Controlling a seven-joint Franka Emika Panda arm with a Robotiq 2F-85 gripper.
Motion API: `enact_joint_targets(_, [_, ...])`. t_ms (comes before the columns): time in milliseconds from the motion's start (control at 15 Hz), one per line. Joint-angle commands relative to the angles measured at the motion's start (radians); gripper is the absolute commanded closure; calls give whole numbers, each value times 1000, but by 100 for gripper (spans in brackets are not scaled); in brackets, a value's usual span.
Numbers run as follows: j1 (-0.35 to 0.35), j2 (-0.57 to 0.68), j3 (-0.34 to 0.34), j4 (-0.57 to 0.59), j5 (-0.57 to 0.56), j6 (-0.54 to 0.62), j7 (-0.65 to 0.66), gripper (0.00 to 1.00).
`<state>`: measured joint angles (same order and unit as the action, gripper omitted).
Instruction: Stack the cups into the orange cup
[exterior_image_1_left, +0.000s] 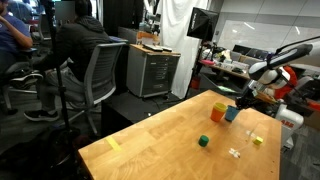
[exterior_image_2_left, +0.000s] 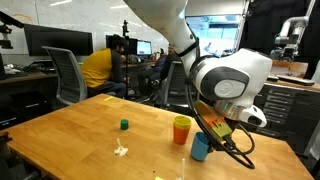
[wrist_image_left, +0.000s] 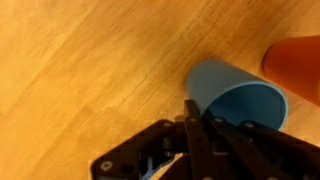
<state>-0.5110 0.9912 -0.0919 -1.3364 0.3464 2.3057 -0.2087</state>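
The orange cup (exterior_image_1_left: 217, 115) (exterior_image_2_left: 181, 134) stands on the wooden table near its far end, and the yellow cup (exterior_image_1_left: 218, 104) (exterior_image_2_left: 181, 120) sits nested inside it, with only its rim showing. The blue cup (exterior_image_1_left: 232, 114) (exterior_image_2_left: 200, 148) (wrist_image_left: 235, 95) is right beside them, at table level. My gripper (wrist_image_left: 195, 125) (exterior_image_2_left: 214, 134) (exterior_image_1_left: 241, 104) comes down on the blue cup. Its fingers are closed on the cup's wall at the rim, one outside and one inside. In the wrist view the orange cup (wrist_image_left: 297, 60) shows at the right edge.
A small dark green block (exterior_image_1_left: 203, 141) (exterior_image_2_left: 125, 125) lies mid-table. A tiny yellow piece (exterior_image_1_left: 257, 141) and a small white piece (exterior_image_1_left: 235, 152) (exterior_image_2_left: 121, 151) lie nearby. Another yellow bit (exterior_image_1_left: 113, 144) sits near the table edge. Office chairs and people are beyond the table.
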Motion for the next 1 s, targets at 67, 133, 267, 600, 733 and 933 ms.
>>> enact_joint_targets(67, [1,-37,3,-8,-42,-36,4,98])
enact_joint_targets(133, [12,-49,-7,-18,-55,-32,13,98])
enact_joint_targets(267, [33,-87,-22,-52,-65,-19,10,98])
enact_joint_targets(600, [70,-182,-28,-114,-97,-5,8,98])
enact_joint_targets(733, [83,-208,-23,-121,-122,-4,17,98])
enact_joint_targets(933, [94,-238,-24,-125,-151,-2,10,98])
